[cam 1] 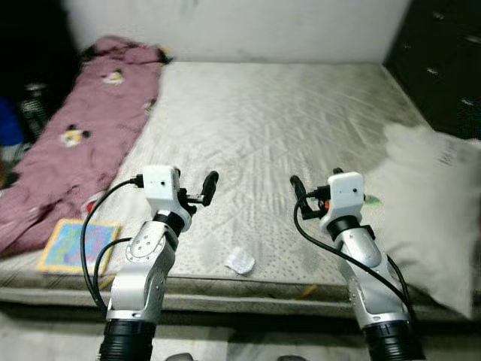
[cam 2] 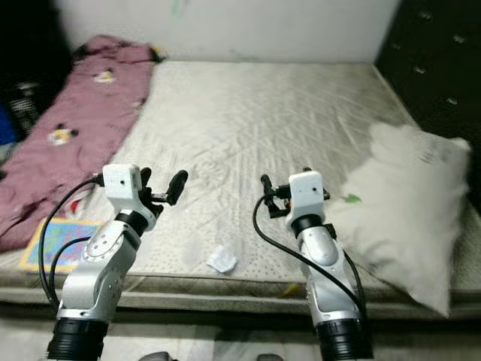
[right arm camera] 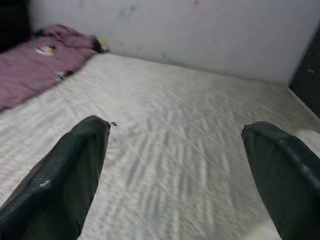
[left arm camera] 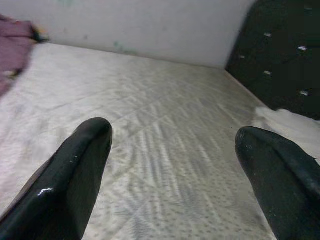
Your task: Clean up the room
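Hovering both arms over the mattress [cam 1: 263,135], left gripper [left arm camera: 172,155] and right gripper [right arm camera: 175,150] spread, empty. I judge cleanup barely begun: crumpled paper [cam 1: 240,261], picture book [cam 1: 78,245], and maroon blanket [cam 1: 83,128] remain.

You have both silver arms raised forward, left gripper [left arm camera: 172,150] and right gripper [right arm camera: 175,145] level, fingers spread wide, holding nothing.

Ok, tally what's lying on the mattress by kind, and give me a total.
Pink blanket: 1
White pillow: 1
Colourful book: 1
Crumpled white paper: 1
Total: 4
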{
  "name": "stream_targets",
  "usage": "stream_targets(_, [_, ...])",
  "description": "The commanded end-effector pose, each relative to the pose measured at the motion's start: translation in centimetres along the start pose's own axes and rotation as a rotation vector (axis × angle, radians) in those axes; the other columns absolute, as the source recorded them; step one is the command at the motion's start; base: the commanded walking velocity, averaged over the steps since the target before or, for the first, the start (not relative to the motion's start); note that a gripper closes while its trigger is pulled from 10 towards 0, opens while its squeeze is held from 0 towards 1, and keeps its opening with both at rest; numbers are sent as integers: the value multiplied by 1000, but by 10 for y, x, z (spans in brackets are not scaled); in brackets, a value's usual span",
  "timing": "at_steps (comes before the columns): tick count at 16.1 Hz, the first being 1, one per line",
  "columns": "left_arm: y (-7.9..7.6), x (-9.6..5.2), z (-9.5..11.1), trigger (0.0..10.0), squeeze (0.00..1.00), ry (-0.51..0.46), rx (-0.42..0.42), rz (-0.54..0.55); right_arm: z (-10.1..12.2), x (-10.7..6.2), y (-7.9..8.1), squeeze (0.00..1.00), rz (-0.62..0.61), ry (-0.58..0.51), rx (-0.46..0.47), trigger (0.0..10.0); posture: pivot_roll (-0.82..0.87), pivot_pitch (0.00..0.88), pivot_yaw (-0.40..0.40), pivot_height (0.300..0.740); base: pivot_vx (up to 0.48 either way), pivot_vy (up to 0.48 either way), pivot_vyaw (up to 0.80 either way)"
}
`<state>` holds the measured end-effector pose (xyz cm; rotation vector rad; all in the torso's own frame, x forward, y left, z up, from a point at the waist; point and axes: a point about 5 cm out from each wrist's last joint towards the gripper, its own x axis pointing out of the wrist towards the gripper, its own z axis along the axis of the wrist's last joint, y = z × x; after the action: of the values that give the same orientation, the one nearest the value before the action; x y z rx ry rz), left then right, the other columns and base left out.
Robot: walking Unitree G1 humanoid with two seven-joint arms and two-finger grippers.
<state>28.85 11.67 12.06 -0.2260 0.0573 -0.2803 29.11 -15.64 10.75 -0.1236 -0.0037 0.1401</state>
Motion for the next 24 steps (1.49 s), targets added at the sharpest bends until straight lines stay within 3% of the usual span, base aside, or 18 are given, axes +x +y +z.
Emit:
stream_targets(1, [2, 0, 0, 10000, 0, 7, 5, 0, 2, 2, 1, 0, -2, -7, 4, 10000, -26, 0, 27, 740, 0, 480, -800])
stream_targets(3, [2, 0, 1, 10000, 0, 0, 9, -3, 2, 2, 1, 0, 0, -7, 2, 10000, -26, 0, 26, 740, 0, 480, -400])
stream_targets(15, [0, -1, 2, 10000, 0, -23, 12, -18, 1, 3, -1, 0, 5, -3, -12, 10000, -32, 0, 21, 740, 0, 0, 0])
stream_targets(24, [0, -2, 3, 10000, 0, -36, 4, -33, 1, 3, -2, 0, 6, -4, -21, 10000, -37, 0, 21, 740, 343, 0, 0])
